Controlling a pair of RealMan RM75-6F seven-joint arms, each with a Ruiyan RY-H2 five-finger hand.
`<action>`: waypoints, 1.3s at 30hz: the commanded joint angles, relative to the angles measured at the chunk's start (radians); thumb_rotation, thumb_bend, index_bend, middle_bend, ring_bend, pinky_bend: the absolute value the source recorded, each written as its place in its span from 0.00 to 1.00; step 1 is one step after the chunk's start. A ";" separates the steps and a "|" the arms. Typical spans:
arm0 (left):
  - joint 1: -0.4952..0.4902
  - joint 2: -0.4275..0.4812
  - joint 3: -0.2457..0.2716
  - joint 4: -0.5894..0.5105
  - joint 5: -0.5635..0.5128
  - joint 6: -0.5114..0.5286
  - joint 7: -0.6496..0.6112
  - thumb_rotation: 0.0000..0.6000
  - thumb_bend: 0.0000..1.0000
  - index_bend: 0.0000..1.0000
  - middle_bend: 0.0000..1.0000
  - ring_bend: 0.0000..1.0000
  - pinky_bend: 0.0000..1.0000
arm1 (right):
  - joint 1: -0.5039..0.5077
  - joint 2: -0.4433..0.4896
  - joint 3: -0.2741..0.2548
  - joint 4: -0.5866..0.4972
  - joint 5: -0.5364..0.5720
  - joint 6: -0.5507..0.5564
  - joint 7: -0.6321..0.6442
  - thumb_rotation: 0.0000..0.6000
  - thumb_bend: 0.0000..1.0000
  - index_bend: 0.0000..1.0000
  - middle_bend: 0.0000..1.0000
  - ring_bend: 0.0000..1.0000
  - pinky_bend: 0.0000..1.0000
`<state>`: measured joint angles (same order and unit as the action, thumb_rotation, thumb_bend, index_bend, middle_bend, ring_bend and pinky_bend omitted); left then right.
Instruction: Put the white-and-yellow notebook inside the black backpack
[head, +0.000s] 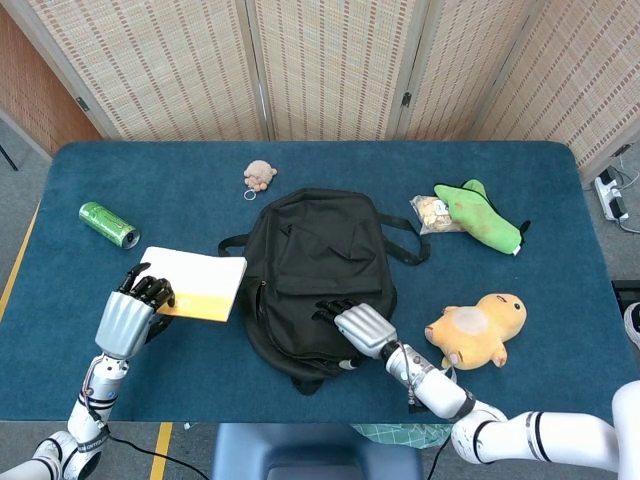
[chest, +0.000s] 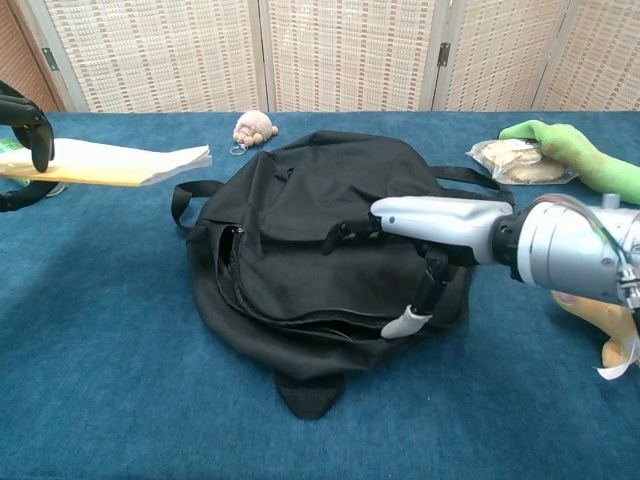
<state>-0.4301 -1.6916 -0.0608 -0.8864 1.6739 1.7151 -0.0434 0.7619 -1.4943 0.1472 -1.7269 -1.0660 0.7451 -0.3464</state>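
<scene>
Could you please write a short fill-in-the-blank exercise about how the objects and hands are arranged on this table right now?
1. The left hand holds the white-and-yellow ____ off the table.
2. The right hand rests on the black ____.
3. The green can lies on its ____ near the table's left edge.
4. The orange plush toy lies to the ____ of the bag in the head view.

Missing words: notebook; backpack; side; right
</scene>
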 joint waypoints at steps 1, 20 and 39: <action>0.001 0.000 -0.001 0.002 -0.001 -0.003 -0.002 1.00 0.52 0.68 0.56 0.51 0.29 | 0.022 -0.019 -0.015 0.015 0.041 0.021 -0.045 1.00 0.17 0.22 0.13 0.15 0.16; 0.008 -0.005 -0.011 0.015 -0.007 -0.007 -0.027 1.00 0.52 0.68 0.56 0.51 0.28 | 0.098 -0.098 -0.030 0.072 0.175 0.117 -0.182 1.00 0.41 0.42 0.17 0.21 0.25; 0.009 0.006 -0.017 0.005 -0.005 -0.002 -0.048 1.00 0.52 0.68 0.55 0.50 0.27 | 0.094 -0.169 -0.018 0.128 0.147 0.220 -0.185 1.00 0.55 0.64 0.27 0.22 0.26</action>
<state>-0.4220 -1.6873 -0.0778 -0.8775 1.6689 1.7115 -0.0852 0.8582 -1.6631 0.1255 -1.6003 -0.9146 0.9597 -0.5330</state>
